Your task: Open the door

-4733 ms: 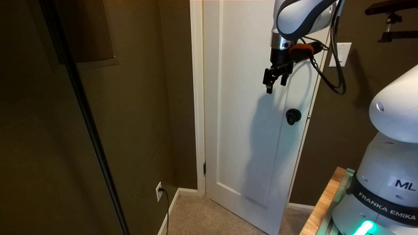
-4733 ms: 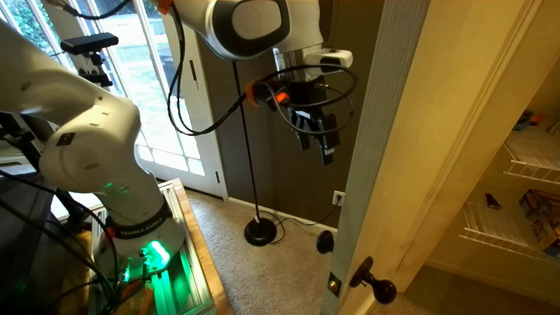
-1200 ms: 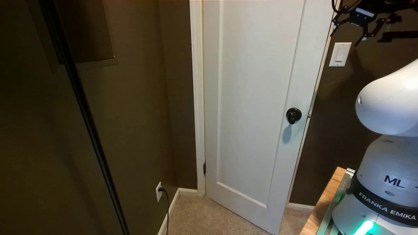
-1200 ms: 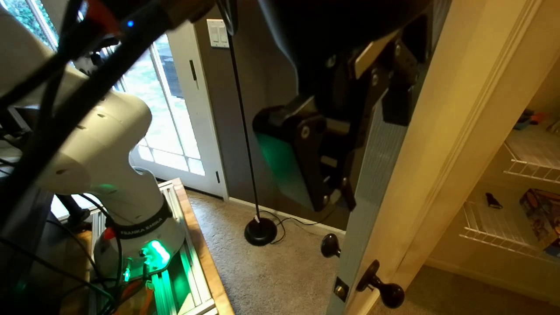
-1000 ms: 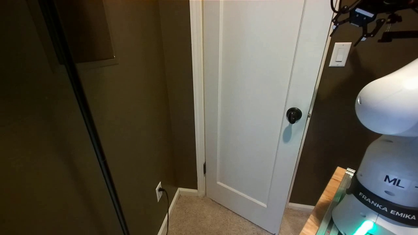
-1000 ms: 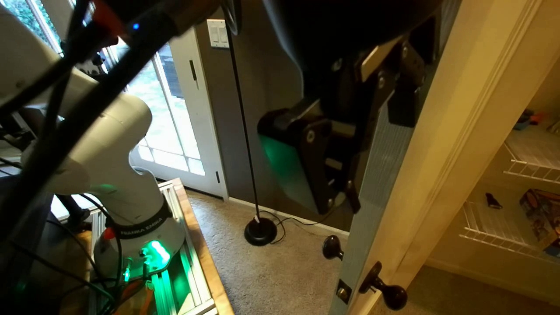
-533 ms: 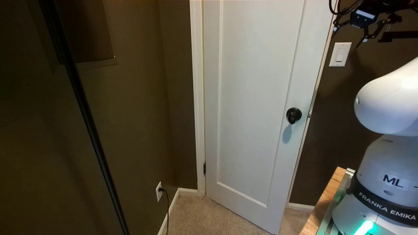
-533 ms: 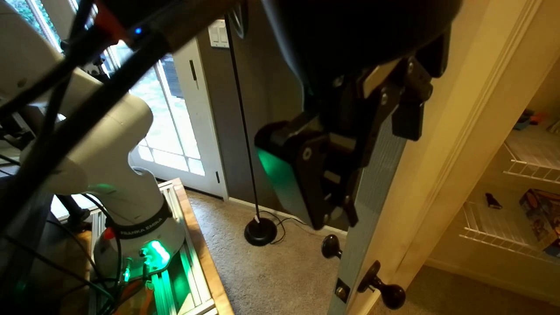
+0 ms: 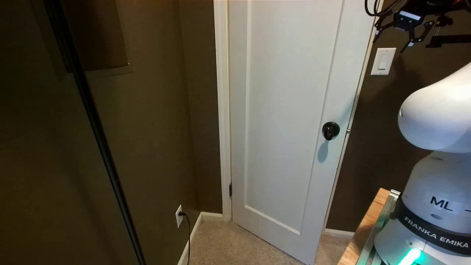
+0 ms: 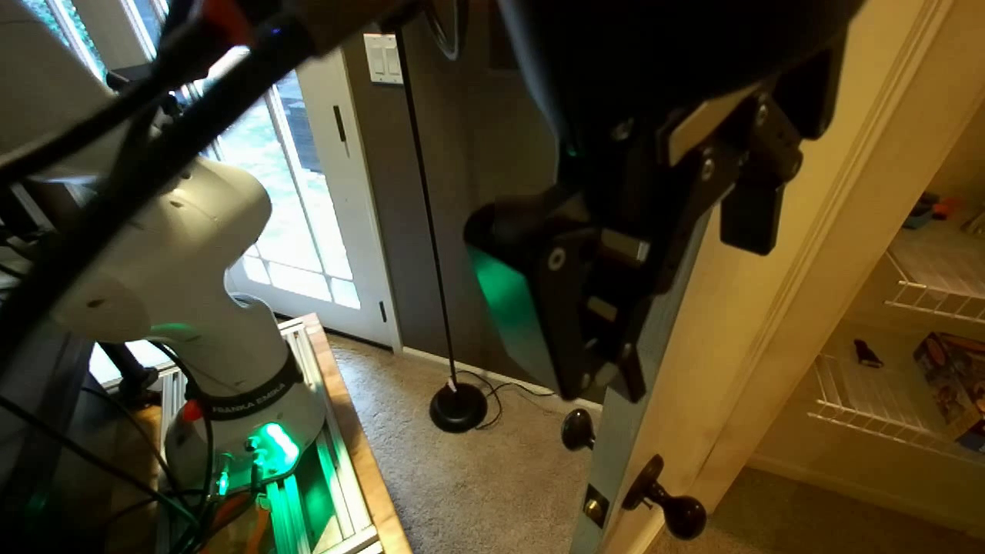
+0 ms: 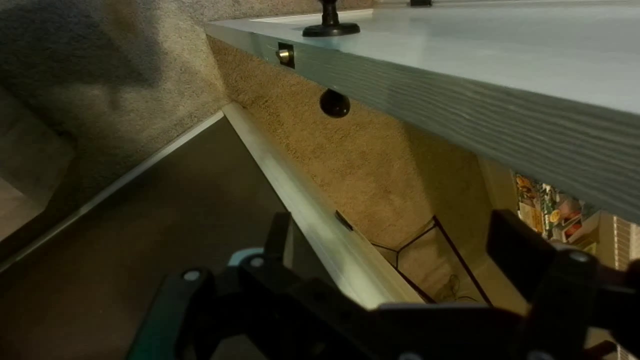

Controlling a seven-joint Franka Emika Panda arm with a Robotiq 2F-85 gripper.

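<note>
Wrist view: open passage between the free edge of the door (image 11: 480,55) and the door frame (image 11: 300,195). Obstructions at that edge: dark knobs (image 11: 334,103) projecting from both faces, and a protruding latch (image 11: 283,55). The gripper (image 11: 392,225) stands with jaws apart, free room between them. In an exterior view, wire shelves (image 10: 869,400) occupy space beyond; a round-based pole (image 10: 458,408) stands clear of the door.

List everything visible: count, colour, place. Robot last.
door: 1, white, ajar on white door frame
knobs: 2, dark, both door faces
latch: 1, brass, door edge
switch plates: 2, white, on brown walls
outlet: 1, white, low on wall
cord: 1, black, in outlet
pole stand: 1, black, on beige carpet
glazed door: 1, white, across room
wire shelves: at least 2, pale, past door
printed box: 1, multicoloured, lower shelf
bench: 1, tan-edged, beneath arm
arm: 1, white, on bench
gripper: 1, black, open, near door
</note>
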